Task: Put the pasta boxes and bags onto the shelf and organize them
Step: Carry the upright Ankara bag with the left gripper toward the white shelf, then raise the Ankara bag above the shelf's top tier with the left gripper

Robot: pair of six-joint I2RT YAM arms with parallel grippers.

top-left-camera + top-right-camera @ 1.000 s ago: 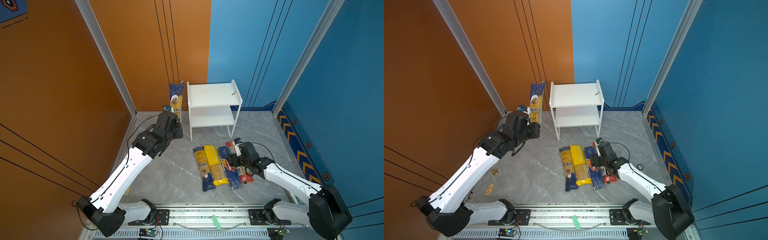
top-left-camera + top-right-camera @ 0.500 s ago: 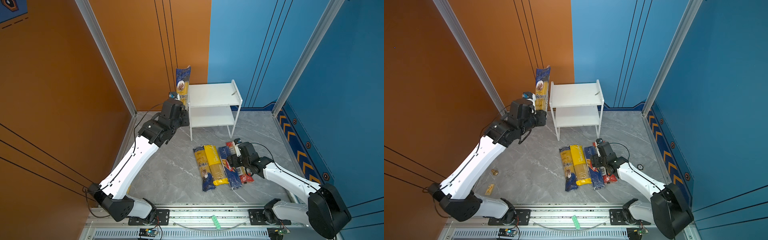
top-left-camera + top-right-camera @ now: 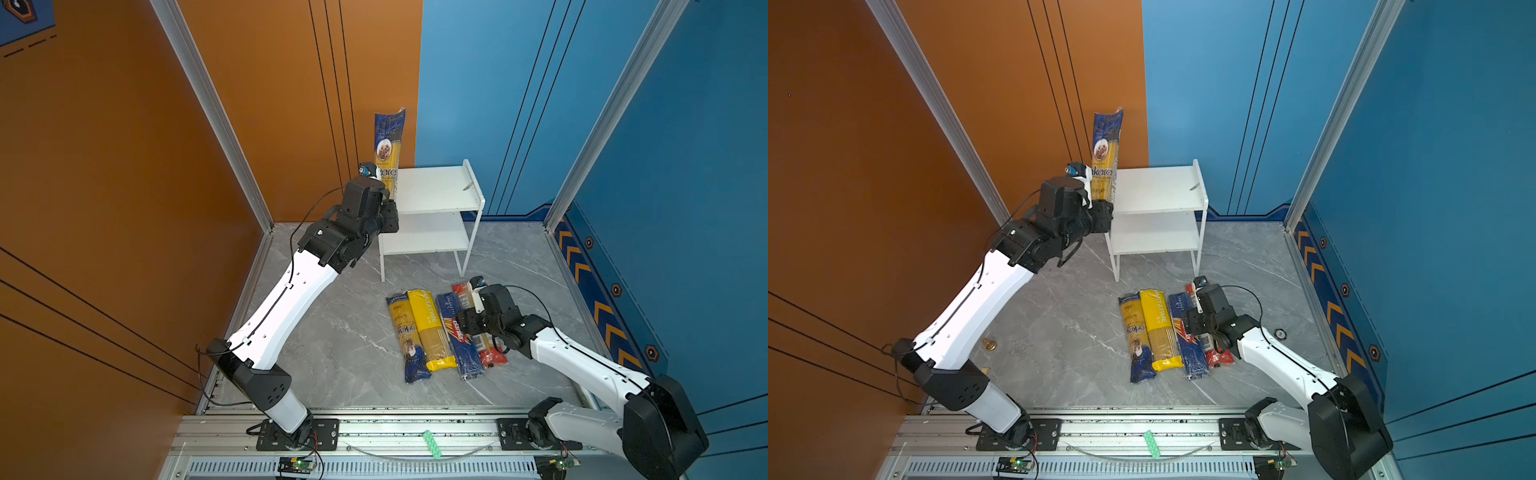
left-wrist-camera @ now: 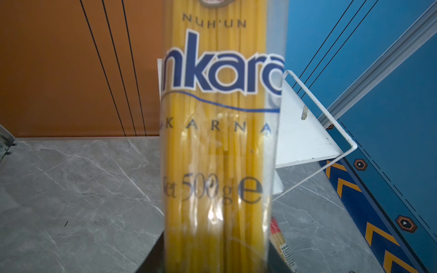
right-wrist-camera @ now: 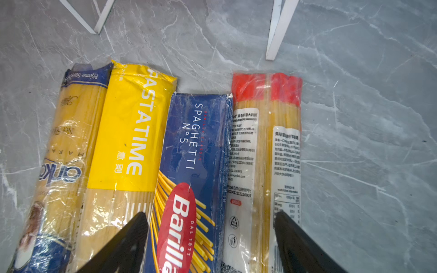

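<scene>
where orange wall meets blue wall, the shelf stands on grey floor

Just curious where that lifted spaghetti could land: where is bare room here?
Both shelf boards hold no packs. Bare floor lies between the left arm and the four-pack row. Crowded: that row, packs edge to edge, right gripper open above it.
</scene>
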